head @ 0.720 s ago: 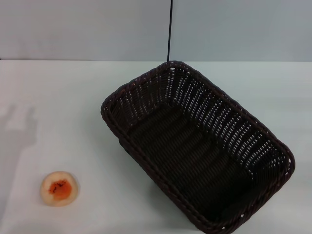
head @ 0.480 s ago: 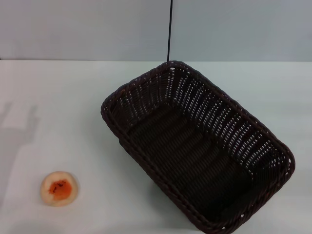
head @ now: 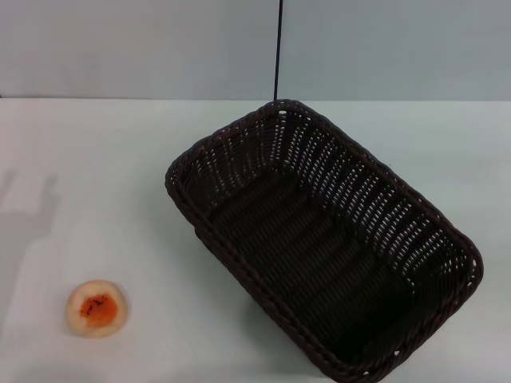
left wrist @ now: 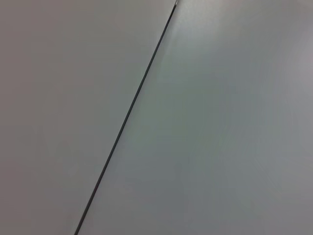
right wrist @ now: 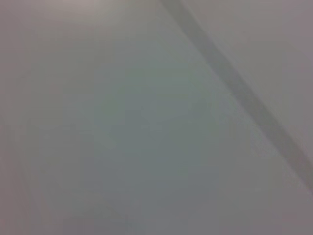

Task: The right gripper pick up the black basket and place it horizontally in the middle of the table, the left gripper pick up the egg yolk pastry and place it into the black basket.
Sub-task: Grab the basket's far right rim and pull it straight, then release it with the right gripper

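The black basket (head: 323, 239) lies on the white table (head: 120, 175), right of centre, set diagonally with one corner at the far middle and the other at the near right. It is empty. The egg yolk pastry (head: 97, 308), a small round beige bun with an orange-red centre, sits on the table at the near left, well apart from the basket. Neither gripper shows in the head view. Both wrist views show only a plain grey surface with a thin dark seam.
A grey wall with a thin dark vertical seam (head: 278, 48) stands behind the table's far edge. A faint shadow (head: 32, 207) lies on the table at the far left. Bare tabletop lies between the pastry and the basket.
The faint shadow at the left of the table has shifted slightly down and left. The basket and the pastry have not moved.
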You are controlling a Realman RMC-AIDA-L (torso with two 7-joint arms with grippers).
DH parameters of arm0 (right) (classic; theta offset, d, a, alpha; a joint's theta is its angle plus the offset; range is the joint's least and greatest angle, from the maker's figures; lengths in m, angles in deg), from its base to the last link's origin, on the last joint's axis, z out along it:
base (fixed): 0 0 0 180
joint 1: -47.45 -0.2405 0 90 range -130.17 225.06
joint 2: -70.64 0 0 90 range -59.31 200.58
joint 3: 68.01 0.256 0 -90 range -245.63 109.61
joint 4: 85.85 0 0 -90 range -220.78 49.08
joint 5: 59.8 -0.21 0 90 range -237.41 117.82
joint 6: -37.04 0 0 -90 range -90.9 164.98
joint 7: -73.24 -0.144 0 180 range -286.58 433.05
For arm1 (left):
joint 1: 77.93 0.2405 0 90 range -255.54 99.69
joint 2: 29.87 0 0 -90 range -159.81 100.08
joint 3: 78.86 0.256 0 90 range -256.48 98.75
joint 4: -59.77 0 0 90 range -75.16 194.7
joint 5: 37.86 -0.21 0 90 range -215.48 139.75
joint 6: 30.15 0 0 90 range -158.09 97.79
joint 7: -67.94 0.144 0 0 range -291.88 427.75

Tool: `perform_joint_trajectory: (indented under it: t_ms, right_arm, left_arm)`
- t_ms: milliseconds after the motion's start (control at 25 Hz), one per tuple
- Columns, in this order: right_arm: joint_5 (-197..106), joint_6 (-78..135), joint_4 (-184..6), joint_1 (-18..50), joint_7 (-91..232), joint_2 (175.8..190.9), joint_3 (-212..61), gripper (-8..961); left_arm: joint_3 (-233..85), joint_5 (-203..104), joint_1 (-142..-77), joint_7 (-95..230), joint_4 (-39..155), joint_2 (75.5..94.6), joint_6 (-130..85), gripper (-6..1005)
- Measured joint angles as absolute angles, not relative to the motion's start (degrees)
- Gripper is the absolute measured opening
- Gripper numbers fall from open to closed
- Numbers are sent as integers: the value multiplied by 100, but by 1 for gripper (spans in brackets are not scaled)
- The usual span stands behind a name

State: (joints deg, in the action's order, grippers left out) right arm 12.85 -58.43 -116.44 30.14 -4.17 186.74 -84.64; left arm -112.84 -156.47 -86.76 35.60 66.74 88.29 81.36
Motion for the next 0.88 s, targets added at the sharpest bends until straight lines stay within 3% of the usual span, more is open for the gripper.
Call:
perform_joint_trajectory:
  t_ms: [80, 280, 600, 760, 880]
  right_arm:
    - [2220, -5979, -12742, 2875, -1500, 18516, -8782, 443]
    - [3858, -6781, -14414, 2425, -2779, 18321, -8986, 451]
    - [5451, -7354, -15826, 1720, -4161, 18144, -9466, 464]
    - [6687, -7634, -15964, 1043, -4752, 18023, -10081, 593]
    - [7350, -7623, -15942, 737, -4924, 18036, -10505, 686]
  left_arm:
    - [-11300, -15642, -8663, 3555, 6672, 8828, 8163, 680]
    - [-11317, -15642, -8659, 3549, 6696, 8832, 8198, 678]
    - [-11340, -15643, -8716, 3329, 6740, 8849, 8332, 676]
    - [-11341, -15643, -8715, 3327, 6742, 8853, 8349, 675]
    - [-11341, -15647, -8706, 3326, 6741, 8864, 8354, 675]
